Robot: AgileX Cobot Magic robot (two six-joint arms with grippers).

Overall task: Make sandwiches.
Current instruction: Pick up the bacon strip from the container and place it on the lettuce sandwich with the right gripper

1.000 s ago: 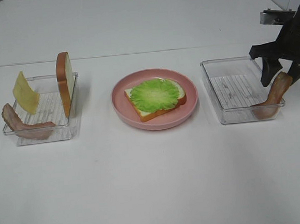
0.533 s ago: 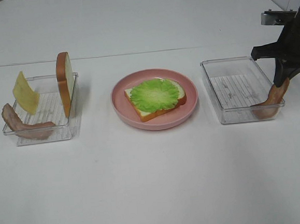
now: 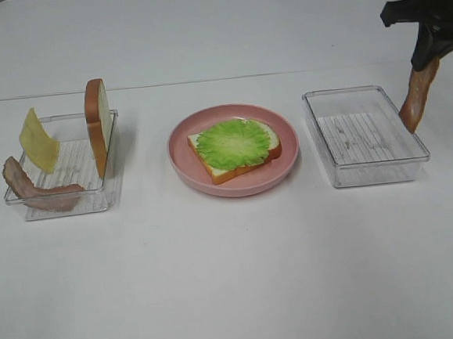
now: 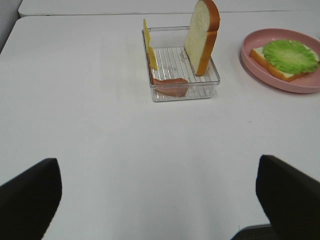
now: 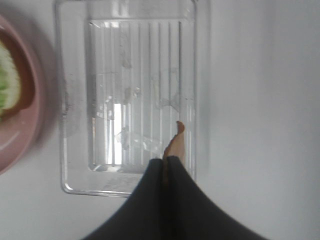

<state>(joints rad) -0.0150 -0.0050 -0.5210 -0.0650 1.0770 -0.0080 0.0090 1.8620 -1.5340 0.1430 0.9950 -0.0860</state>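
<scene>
On the pink plate (image 3: pixel 277 169) lies a bread slice (image 3: pixel 242 165) with a green lettuce leaf (image 3: pixel 233 142) on top. My right gripper (image 3: pixel 428 58) is shut on a brown bacon strip (image 3: pixel 417 97), which hangs in the air over the right edge of the right clear tray (image 3: pixel 365 135). In the right wrist view the strip (image 5: pixel 175 145) pokes out between the closed fingers (image 5: pixel 150 195) above the tray (image 5: pixel 125 95). The left tray (image 3: pixel 65 168) holds an upright bread slice (image 3: pixel 97 125), a yellow cheese slice (image 3: pixel 37 139) and a second bacon strip (image 3: pixel 36 191). My left gripper (image 4: pixel 157 200) is open, well back from that tray (image 4: pixel 181 65).
The white table (image 3: pixel 235 279) runs to a far edge at the back. The plate stands between the two trays. The left wrist view also shows the plate with lettuce (image 4: pixel 290 55) beside the left tray.
My right gripper has closed on the bacon strip and lifted it up out of the right tray. The strip now hangs free in the air.
</scene>
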